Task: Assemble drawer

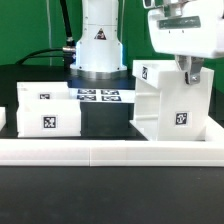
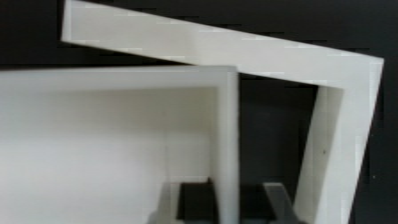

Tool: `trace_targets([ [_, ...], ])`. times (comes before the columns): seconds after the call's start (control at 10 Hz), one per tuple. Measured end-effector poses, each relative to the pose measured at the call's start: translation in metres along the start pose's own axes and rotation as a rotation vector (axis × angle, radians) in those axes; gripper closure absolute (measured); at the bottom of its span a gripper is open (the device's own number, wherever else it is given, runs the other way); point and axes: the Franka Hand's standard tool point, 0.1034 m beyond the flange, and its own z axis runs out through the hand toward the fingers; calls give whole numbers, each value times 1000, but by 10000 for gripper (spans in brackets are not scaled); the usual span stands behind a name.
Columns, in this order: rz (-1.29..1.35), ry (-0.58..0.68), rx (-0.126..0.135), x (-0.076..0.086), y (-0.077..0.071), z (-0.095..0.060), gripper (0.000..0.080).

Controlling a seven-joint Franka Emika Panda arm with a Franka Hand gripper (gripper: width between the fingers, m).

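Gripper [image 1: 186, 70] shut tight on a white panel [image 1: 190, 88], fingers [image 2: 270, 204] pinching its thin edge. Panel is a side wall of the drawer box [image 1: 150, 98] on the exterior view's right. Small box [image 1: 45, 110] well apart at the left.

I see a green backdrop wall [image 1: 30, 25] behind a black table [image 1: 110, 195], evenly lit, under my rig.

white drawer box [image 1: 170, 100] upright at exterior view's right, smaller drawer piece [image 1: 45, 110] at left
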Motion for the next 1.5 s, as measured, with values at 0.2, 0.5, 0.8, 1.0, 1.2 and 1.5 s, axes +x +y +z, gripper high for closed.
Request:
trace_targets([
  [0.2, 112, -14, 10, 2, -11, 1, 760],
  [0.5, 104, -24, 13, 6, -34, 2, 760],
  [0.8, 108, -33, 16, 8, -53, 4, 760],
  [1.0, 108, -36, 22, 10, -64, 4, 760],
  [1.2, 100, -36, 21, 9, -64, 5, 760],
  [1.5, 31, -35, 20, 8, -58, 1, 374],
])
